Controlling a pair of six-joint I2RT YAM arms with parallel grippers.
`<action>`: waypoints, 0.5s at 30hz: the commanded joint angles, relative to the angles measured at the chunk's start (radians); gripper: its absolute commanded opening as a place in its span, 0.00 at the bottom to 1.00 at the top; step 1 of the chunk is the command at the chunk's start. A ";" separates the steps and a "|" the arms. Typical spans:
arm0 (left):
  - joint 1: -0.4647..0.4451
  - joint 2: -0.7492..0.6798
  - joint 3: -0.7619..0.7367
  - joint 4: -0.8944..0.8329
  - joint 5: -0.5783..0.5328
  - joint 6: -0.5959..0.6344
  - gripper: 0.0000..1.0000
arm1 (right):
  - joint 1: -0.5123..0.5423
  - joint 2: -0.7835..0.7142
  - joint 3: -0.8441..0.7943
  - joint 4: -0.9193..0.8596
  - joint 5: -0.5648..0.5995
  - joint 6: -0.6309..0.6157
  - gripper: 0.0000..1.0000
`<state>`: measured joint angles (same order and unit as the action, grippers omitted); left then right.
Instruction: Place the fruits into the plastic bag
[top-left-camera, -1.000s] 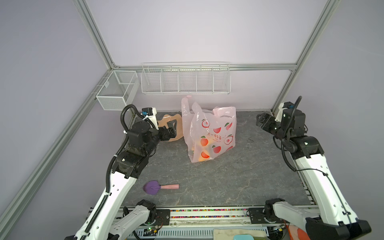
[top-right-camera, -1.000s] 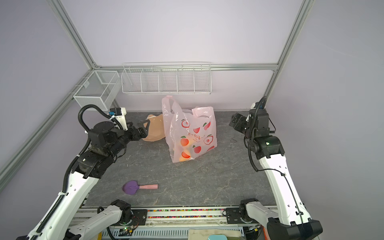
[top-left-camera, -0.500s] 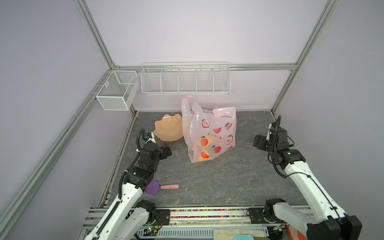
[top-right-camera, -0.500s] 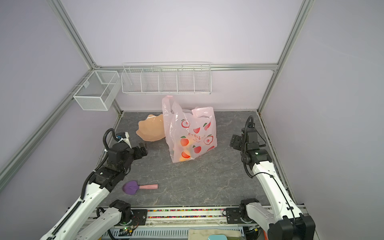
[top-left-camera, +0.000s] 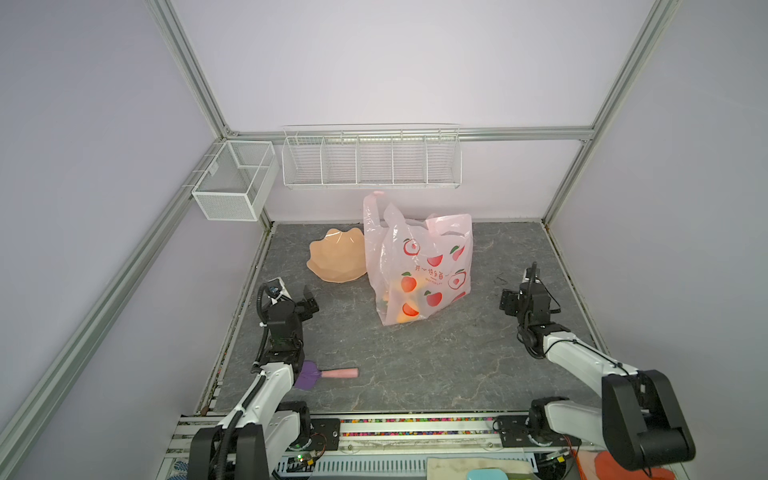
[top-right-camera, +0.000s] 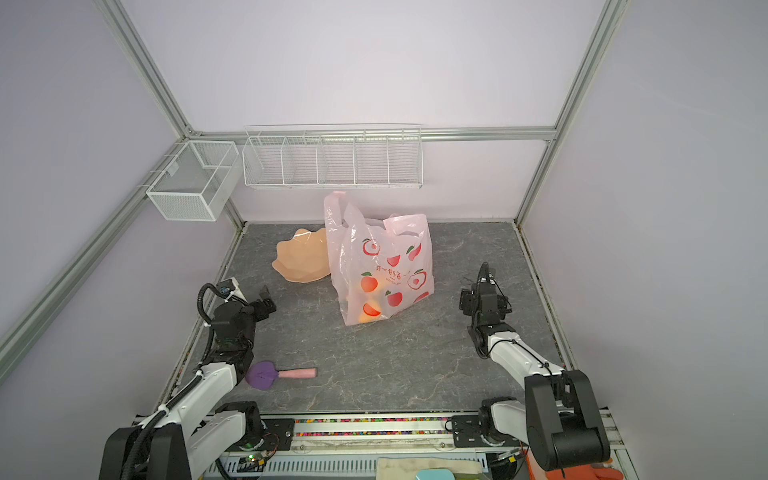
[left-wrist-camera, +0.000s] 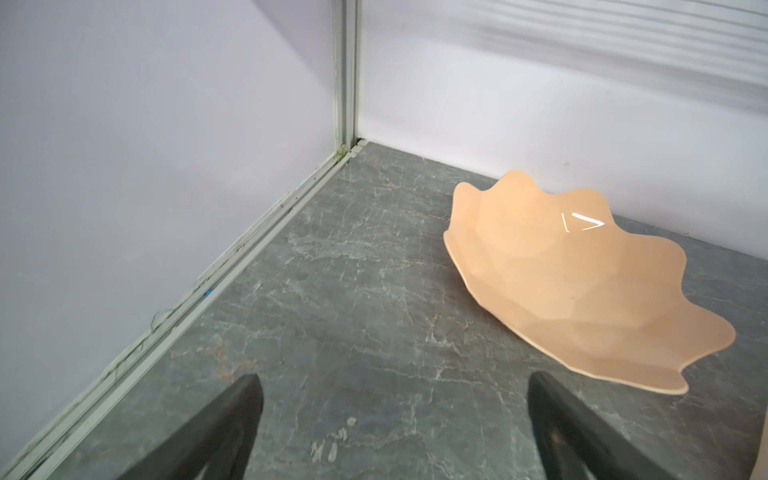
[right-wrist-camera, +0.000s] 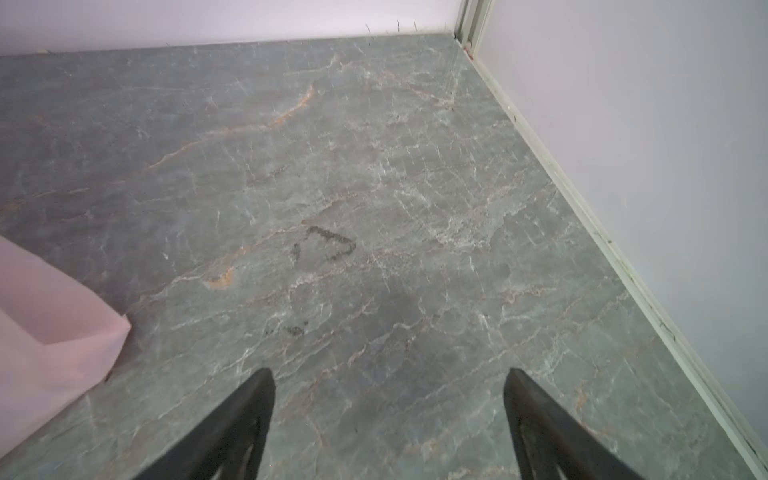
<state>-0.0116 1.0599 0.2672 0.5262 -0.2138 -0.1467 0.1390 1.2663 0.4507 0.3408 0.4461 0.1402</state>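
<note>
The pale pink plastic bag stands upright mid-table, handles up. Orange and yellow fruits show dimly through its lower wall; I see no fruit loose on the table. My left gripper hovers low near the left edge, well clear of the bag, open and empty. My right gripper sits low to the right of the bag, also open with only bare table between its fingers. A corner of the bag shows in the right wrist view.
A peach scalloped bowl lies empty just left of the bag. A purple-headed, pink-handled utensil lies front left by my left arm. Wire baskets hang on the back walls.
Both arms have come down and drawn back toward the front, away from the bag. The left arm no longer covers the bowl. Both grippers stayed open.
</note>
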 joint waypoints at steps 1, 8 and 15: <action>0.007 0.127 -0.041 0.282 0.087 0.061 0.99 | -0.003 0.049 -0.091 0.343 0.008 -0.101 0.89; 0.012 0.441 0.002 0.549 0.218 0.141 0.99 | -0.037 0.128 -0.138 0.565 -0.067 -0.188 0.89; 0.015 0.462 0.102 0.379 0.248 0.149 0.99 | -0.092 0.266 -0.092 0.581 -0.095 -0.131 0.89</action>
<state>-0.0032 1.5223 0.2913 0.9371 -0.0170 -0.0280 0.0784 1.5414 0.3328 0.8833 0.3771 -0.0025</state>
